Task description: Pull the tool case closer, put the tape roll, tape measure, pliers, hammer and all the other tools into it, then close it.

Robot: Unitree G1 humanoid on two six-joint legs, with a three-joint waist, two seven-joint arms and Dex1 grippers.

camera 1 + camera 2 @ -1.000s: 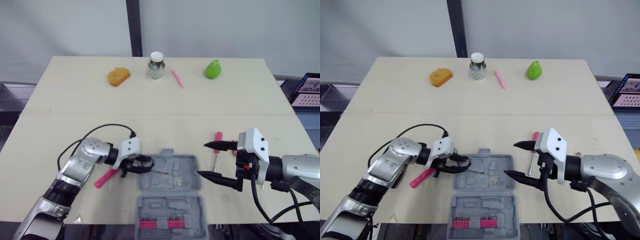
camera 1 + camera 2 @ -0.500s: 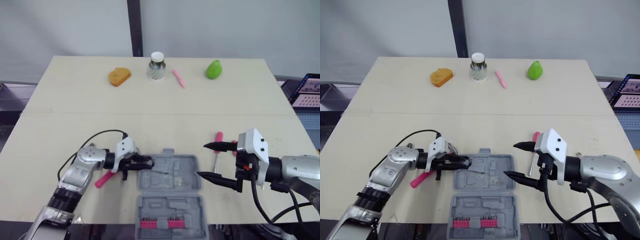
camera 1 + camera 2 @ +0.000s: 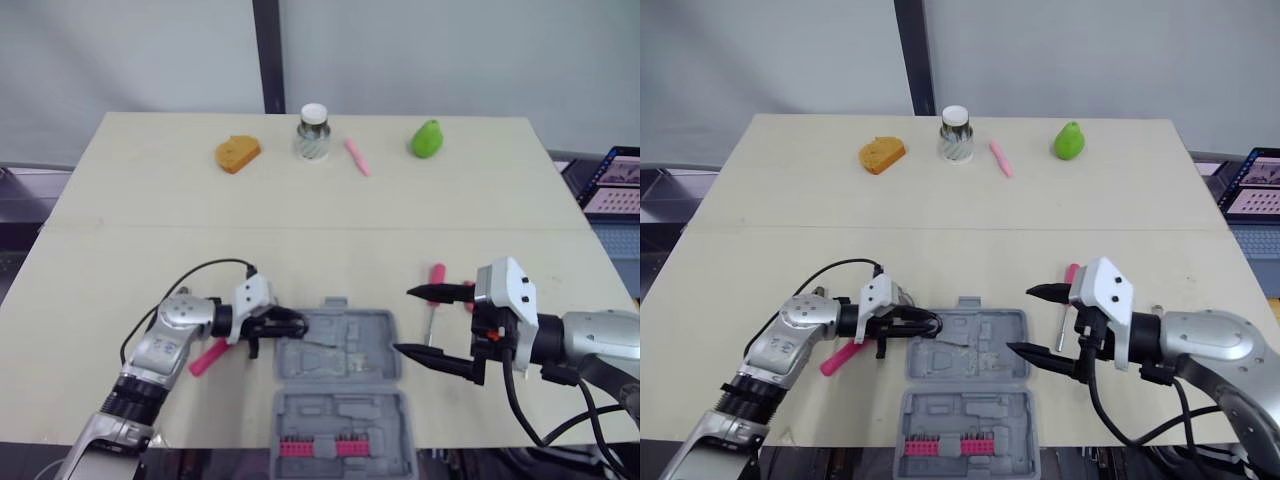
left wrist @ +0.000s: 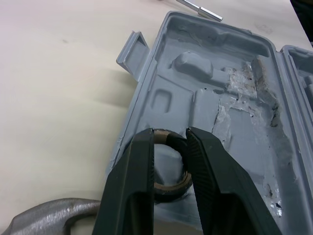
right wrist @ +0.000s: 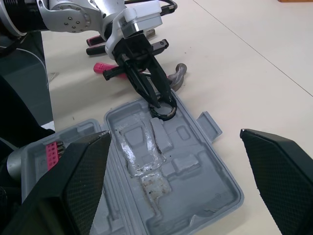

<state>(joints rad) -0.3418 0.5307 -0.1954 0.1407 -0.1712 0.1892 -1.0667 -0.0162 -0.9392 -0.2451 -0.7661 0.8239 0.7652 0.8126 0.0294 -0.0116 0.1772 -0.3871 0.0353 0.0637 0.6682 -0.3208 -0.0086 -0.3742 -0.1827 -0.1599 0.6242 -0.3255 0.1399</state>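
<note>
The left gripper point(image 4: 170, 137) is clamping its two black fingers point(image 4: 132, 186) on the tape roll point(image 4: 171, 185), pinching the small dark ring by one side of its wall so that its brown core is showing between them. The roll is hanging just over the left end of the open tool case point(image 3: 345, 350), above a shallow moulded pocket beside the rim. It is probably behaving as a light, fairly stiff hoop. A squeeze on the wall should be enough, though too much could be denting it, and the smooth sides may be letting it swivel in the pinch. Letting go low over the pocket looks wise, since a ring on edge is likely to roll. The right gripper point(image 3: 404, 320) is hovering with its fingers spread wide just off the right end of the case, holding nothing, with a pink-handled screwdriver point(image 3: 436, 276) lying on the table point(image 3: 320, 220) beside it. Just outside the case on the left, what I am taking for the hammer point(image 5: 178, 73) is lying with its grey head near the roll. It is likely far heavier and best taken by the handle close to the head.
</note>
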